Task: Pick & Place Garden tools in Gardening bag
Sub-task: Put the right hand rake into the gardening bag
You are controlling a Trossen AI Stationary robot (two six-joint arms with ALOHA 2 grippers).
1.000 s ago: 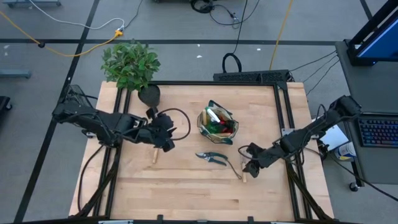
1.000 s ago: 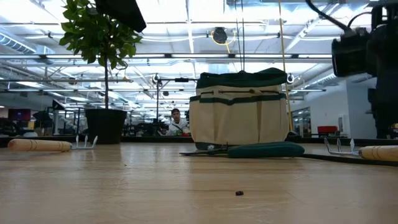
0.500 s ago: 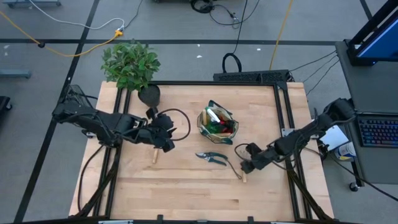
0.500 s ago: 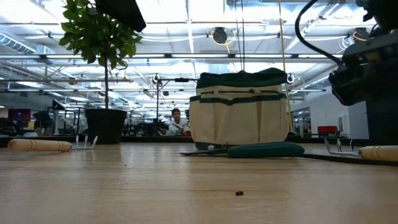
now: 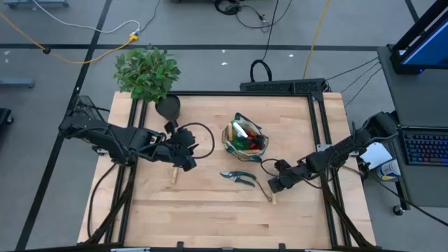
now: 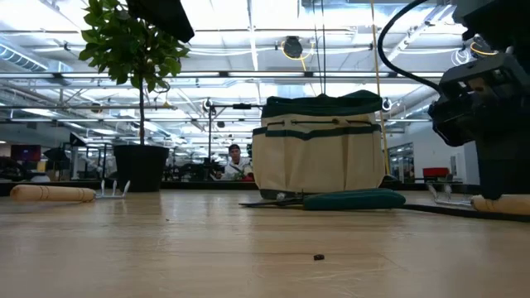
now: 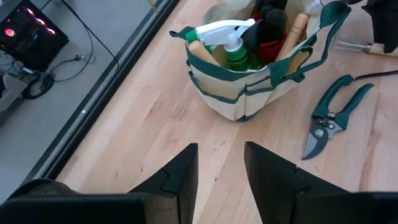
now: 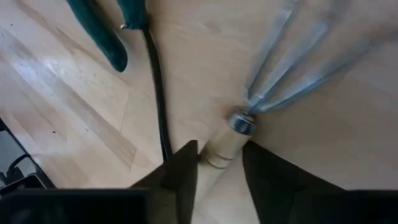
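Worktop [image 5: 210,217]: bare wood along the near edge and both front corners.

Gardening bag [image 5: 245,138]: upright at centre, holding a spray bottle [image 7: 227,38] and a glove [image 7: 268,28].

Pruning shears [image 5: 238,177]: flat, just in front of the bag.

Fork [image 8: 273,81]: right of the shears; right tool [image 8: 217,165] straddles its wooden handle, fingers part-open, grip uncertain.

Second wooden-handled tool [image 6: 51,193]: lying left.

Left tool [image 7: 219,171]: part-open, empty, left of the bag.

Potted plant [image 5: 148,73]: far-left corner.

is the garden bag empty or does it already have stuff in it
Not empty. The bag stands upright and already holds a spray bottle and a wooden handle.
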